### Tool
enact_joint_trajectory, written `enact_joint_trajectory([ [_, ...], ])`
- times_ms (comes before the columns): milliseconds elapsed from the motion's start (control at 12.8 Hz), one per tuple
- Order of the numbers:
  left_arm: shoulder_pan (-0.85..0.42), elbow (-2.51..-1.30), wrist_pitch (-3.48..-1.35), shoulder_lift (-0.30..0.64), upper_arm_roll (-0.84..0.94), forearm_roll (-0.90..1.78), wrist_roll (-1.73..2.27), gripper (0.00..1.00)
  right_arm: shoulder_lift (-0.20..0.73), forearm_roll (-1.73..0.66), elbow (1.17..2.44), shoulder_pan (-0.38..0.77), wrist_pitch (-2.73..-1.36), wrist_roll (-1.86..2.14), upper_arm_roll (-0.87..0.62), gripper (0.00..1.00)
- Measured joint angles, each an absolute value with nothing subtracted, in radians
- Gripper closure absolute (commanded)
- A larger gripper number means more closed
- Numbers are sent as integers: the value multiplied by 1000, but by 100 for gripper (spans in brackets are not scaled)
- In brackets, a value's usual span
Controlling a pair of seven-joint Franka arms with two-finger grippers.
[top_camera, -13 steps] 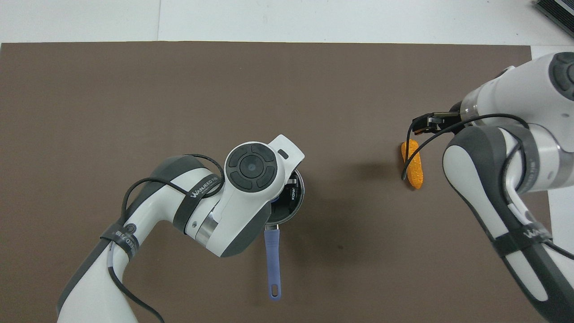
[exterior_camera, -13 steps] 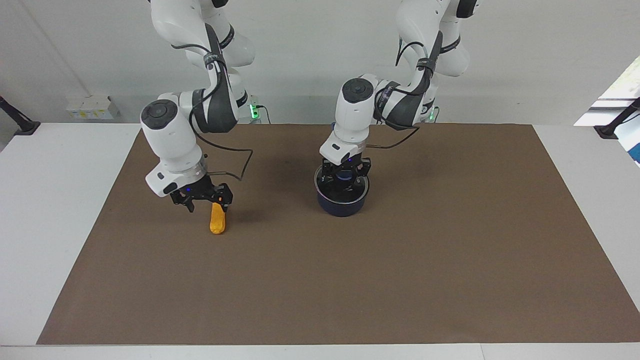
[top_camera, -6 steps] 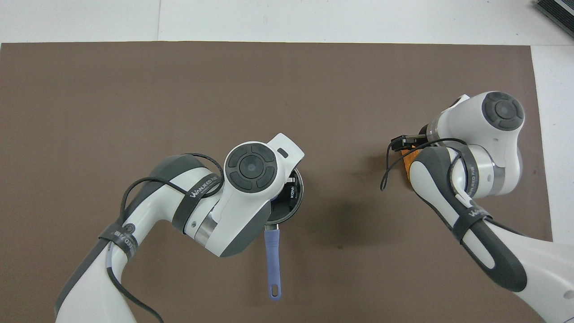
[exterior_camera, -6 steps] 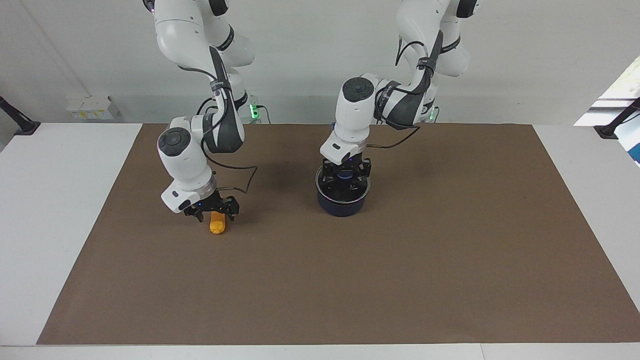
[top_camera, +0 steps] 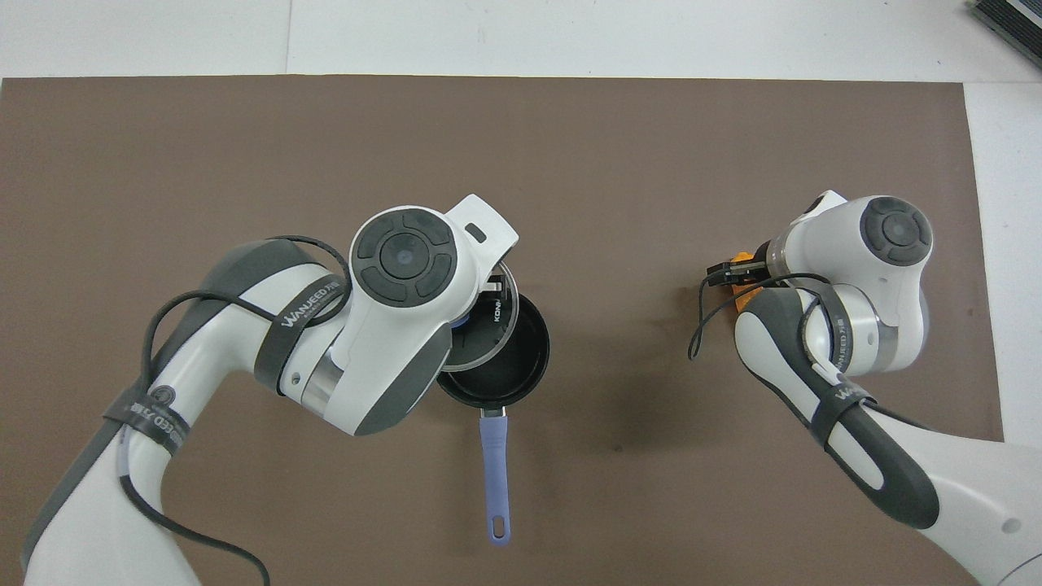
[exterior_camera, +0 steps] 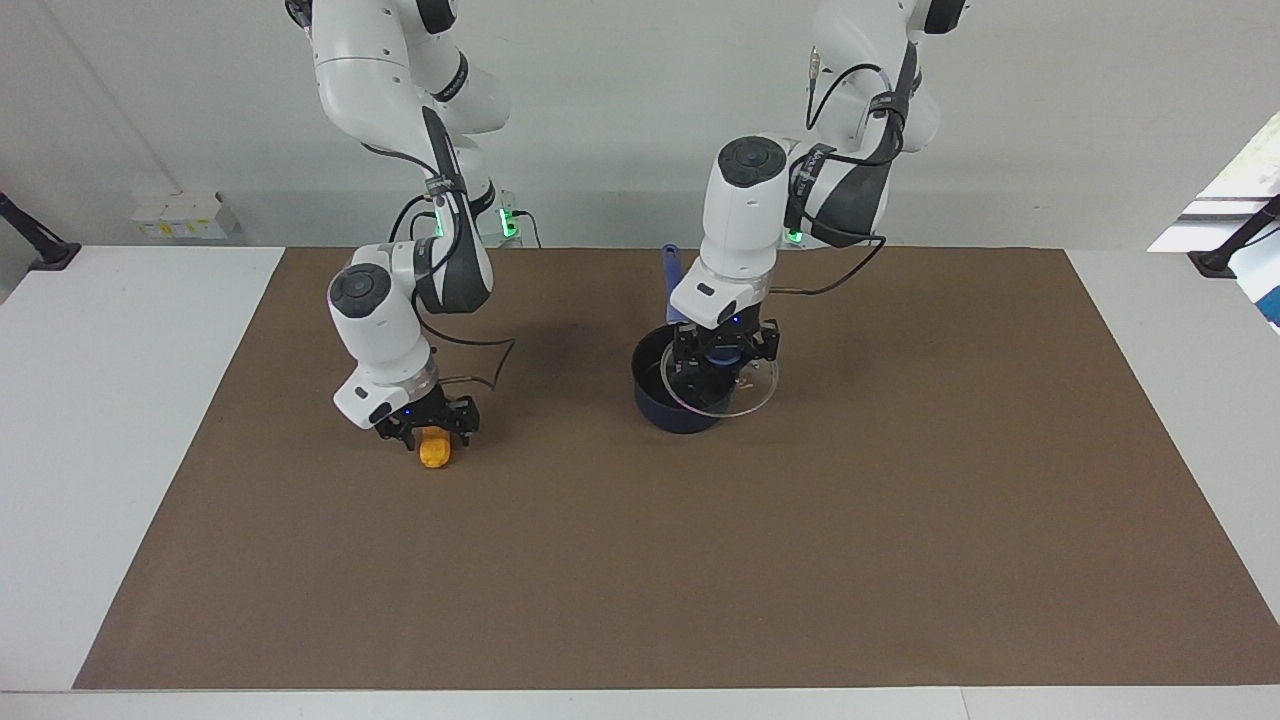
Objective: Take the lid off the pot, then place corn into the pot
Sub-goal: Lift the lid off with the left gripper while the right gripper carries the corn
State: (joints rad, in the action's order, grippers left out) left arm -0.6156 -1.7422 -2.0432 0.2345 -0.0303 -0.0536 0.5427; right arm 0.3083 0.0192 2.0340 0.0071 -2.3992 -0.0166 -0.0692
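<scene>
- Since the lid [exterior_camera: 720,384] is clear glass with a thin metal rim, I'd guess it's stiff, a bit slick and breakable, so the blue knob in the middle is the only sane place to grab. In the facing view the left end effector [exterior_camera: 722,350] is pinching exactly that knob, wrist pointing straight down, with the lid raised off the pot [exterior_camera: 672,392] and hanging partly over its rim toward the left arm's end of the worktop [exterior_camera: 900,520].
- Same view: the corn [exterior_camera: 435,453] lies on the worktop, well apart from the pot toward the right arm's end. It looks light and bumpy, probably easy to grip across its middle. The right end effector [exterior_camera: 428,428] is low over it, wrist near vertical; I can't tell whether it's closed on the cob.
- From the overhead view, the pot [top_camera: 521,366] shows its open black inside, long handle pointing toward the robots. The lid [top_camera: 488,325] overlaps the pot's farther edge, mostly hidden under the left wrist.
- Overhead again: only a sliver of corn [top_camera: 742,264] peeks out beside the right end effector [top_camera: 731,273], with the forearm folded over it.
</scene>
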Motion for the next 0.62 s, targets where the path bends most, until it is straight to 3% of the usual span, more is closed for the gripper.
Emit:
enact_joint_trajectory([
  [390, -446, -1741, -2038, 214, -36, -54, 230, 100, 296, 19, 2028, 8, -2393, -16, -70, 100],
  [624, -318, -1742, -2035, 211, -36, -53, 14, 100, 227, 17, 1986, 38, -2311, -51, -82, 100],
])
